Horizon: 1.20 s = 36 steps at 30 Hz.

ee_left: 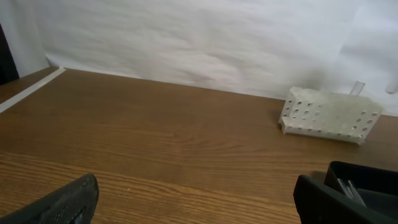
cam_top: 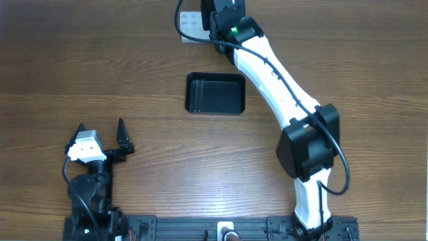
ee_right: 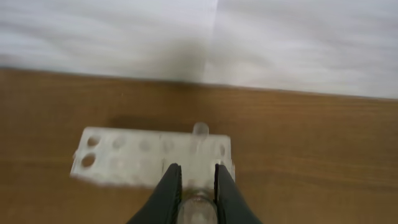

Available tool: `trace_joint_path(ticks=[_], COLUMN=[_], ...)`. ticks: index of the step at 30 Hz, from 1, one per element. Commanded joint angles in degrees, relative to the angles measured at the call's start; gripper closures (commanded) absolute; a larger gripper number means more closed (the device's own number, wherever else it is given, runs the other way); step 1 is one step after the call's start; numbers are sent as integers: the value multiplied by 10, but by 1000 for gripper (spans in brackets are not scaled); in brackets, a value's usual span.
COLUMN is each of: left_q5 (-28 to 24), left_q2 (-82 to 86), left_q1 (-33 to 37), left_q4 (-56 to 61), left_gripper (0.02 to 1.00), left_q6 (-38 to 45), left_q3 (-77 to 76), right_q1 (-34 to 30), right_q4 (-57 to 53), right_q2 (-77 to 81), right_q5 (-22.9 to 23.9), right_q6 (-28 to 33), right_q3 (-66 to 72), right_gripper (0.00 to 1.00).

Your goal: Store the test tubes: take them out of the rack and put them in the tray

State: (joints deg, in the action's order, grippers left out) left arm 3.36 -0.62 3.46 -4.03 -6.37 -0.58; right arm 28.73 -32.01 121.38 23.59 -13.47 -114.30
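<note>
From the right wrist: right end effector [ee_right: 198, 171] narrowed on a clear test tube [ee_right: 198, 210] just above the white rack [ee_right: 124, 155], another tube [ee_right: 200, 130] standing in a hole nearby. From the left wrist: clear tubes [ee_left: 346, 186] lying in the black tray [ee_left: 373, 169], rack beyond. From above: left end effector [cam_top: 101, 124] spread wide over the bench [cam_top: 67, 67], well apart from the tray.
</note>
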Motion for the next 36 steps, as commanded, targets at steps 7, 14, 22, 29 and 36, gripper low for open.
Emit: trace_joint_path(ticks=[7, 14, 22, 29, 36], left_q5=[-5, -5, -5, -5, -5], left_q2=[3, 3, 3, 3, 3], left_q1=[2, 2, 2, 2, 2], left_q4=[0, 0, 0, 0, 0], left_gripper=[20, 20, 23, 20, 23], left_q6=[10, 10, 10, 10, 10], left_q3=[2, 2, 2, 2, 2], right_q1=[15, 16, 5, -1, -6], right_q4=[-208, -325, -383, -413, -406], right_q2=[-46, -43, -17, 25, 56], right_q5=[-97, -108, -181, -210, -214], right_q6=[-155, -183, -182, -182, -182], right_q3=[-12, -12, -10, -10, -10], right_gripper=[989, 989, 991, 991, 989])
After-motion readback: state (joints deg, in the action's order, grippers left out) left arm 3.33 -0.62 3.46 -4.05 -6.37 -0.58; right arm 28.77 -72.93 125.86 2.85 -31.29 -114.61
